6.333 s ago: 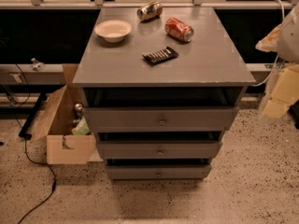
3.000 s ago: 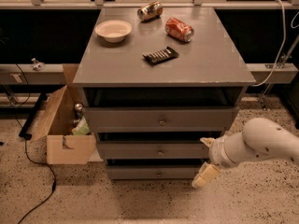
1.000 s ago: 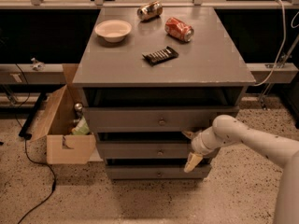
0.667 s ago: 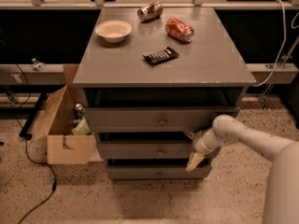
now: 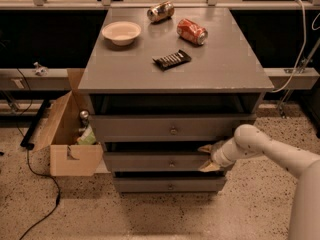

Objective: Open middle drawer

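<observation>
The grey cabinet [image 5: 175,74] has three drawers with small round knobs. The middle drawer [image 5: 150,162] is the second front down; its knob [image 5: 171,163] is at its centre. The taller top drawer [image 5: 145,128] is above it and the lowest drawer [image 5: 150,184] is below. My gripper [image 5: 207,158] reaches in from the right, at the right end of the middle drawer's front. Its fingers are spread: the upper fingertip [image 5: 205,147] is at the drawer's top edge and the lower one near its bottom edge. It holds nothing. The knob is well left of the gripper.
On the cabinet top lie a white bowl [image 5: 121,32], two tipped cans [image 5: 160,11] [image 5: 192,31] and a dark snack bar [image 5: 172,59]. An open cardboard box [image 5: 70,139] stands on the floor at the cabinet's left. A black cable [image 5: 37,174] lies on the floor.
The arm swung in from the right and down to the drawers. Earlier the gripper came down to level with the middle drawer's front.
</observation>
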{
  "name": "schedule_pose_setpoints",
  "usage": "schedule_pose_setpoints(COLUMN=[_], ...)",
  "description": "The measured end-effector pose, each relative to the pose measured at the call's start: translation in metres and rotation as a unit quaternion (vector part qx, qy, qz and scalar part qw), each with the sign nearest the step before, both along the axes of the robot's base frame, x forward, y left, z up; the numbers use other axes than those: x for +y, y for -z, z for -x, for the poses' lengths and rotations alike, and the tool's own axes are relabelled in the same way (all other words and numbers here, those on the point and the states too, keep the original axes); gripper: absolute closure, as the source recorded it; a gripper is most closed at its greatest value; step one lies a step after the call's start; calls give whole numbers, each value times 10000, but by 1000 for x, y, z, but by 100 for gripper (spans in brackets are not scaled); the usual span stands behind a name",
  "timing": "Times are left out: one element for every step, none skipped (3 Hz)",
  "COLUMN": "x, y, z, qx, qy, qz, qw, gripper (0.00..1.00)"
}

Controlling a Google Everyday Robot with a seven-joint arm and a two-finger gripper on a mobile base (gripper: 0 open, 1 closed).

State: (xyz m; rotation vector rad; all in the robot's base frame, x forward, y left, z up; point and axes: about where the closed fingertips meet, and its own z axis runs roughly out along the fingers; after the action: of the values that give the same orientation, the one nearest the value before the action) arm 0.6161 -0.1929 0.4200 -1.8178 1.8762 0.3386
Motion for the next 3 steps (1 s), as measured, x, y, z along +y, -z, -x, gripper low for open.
schedule_pose_setpoints(x=[-8, -8, -8], y=[-3, -10, -14], z=[7, 7, 7], qx=[7, 7, -1], qy=[79, 79, 80], qz=[-56, -56, -61], qw=[10000, 10000, 9999], gripper=[72, 95, 100])
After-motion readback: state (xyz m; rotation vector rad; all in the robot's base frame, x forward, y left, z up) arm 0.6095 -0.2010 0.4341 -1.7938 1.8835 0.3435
